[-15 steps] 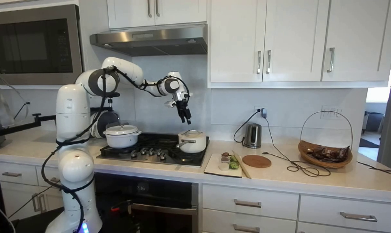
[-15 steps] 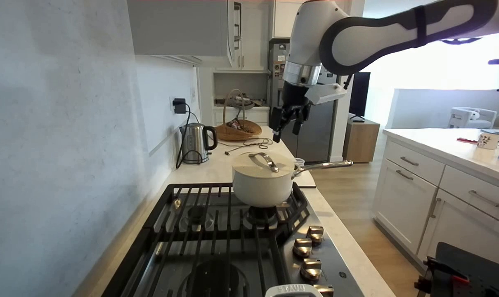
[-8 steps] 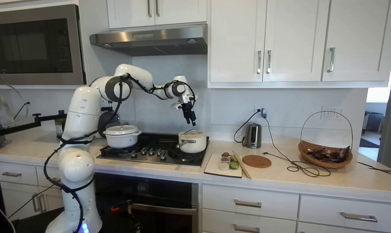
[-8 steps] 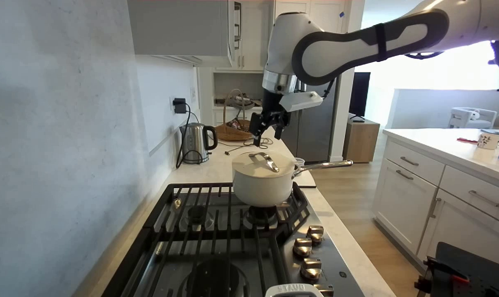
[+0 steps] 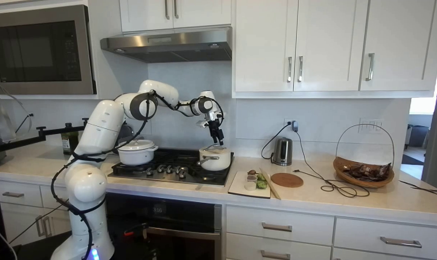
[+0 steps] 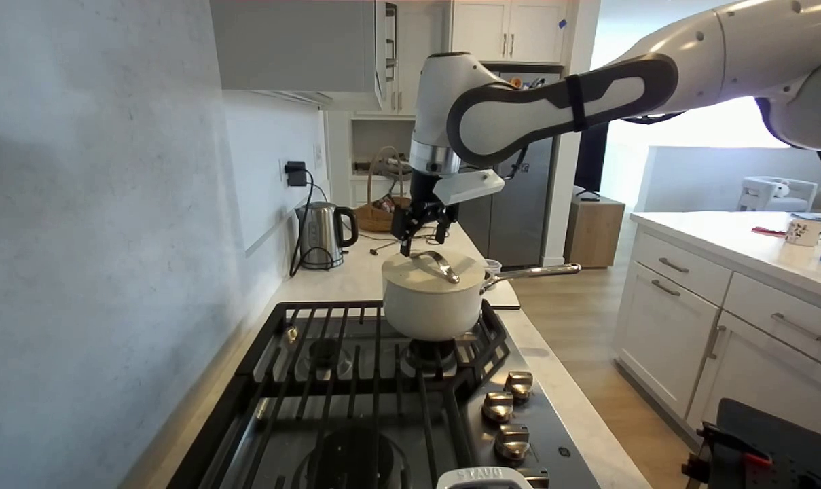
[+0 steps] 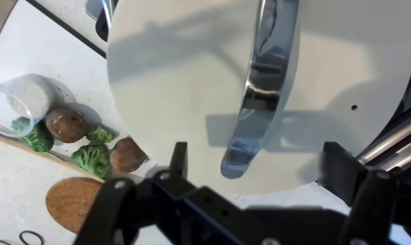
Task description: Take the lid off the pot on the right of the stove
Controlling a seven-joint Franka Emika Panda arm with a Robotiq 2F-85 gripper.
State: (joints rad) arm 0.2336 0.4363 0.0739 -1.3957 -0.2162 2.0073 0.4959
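Observation:
The lid [image 6: 407, 275] is a flat cream disc with an arched shiny metal handle [image 7: 263, 85]. It sits on the cream pot [image 6: 430, 312], which stands at the right end of the black gas stove [image 5: 173, 157]. The pot [image 5: 220, 161] has a long metal side handle [image 6: 539, 272]. My gripper [image 5: 218, 142] points down just above the lid in both exterior views [image 6: 424, 247]. In the wrist view the gripper [image 7: 256, 144] is open, its fingers on either side of the near end of the lid's handle. Nothing is between the fingers; contact with the lid cannot be told.
A larger white lidded pot [image 5: 136, 156] stands on the stove's left. A cutting board [image 5: 237, 185] with broccoli, mushrooms and a cup lies right of the stove, beside a round brown trivet [image 5: 287, 180]. A kettle [image 5: 282, 151] stands behind. The range hood [image 5: 167, 43] hangs above.
My gripper has come down and over the pot, moving rightward in one exterior picture and leftward in another. The lid and pot have not moved.

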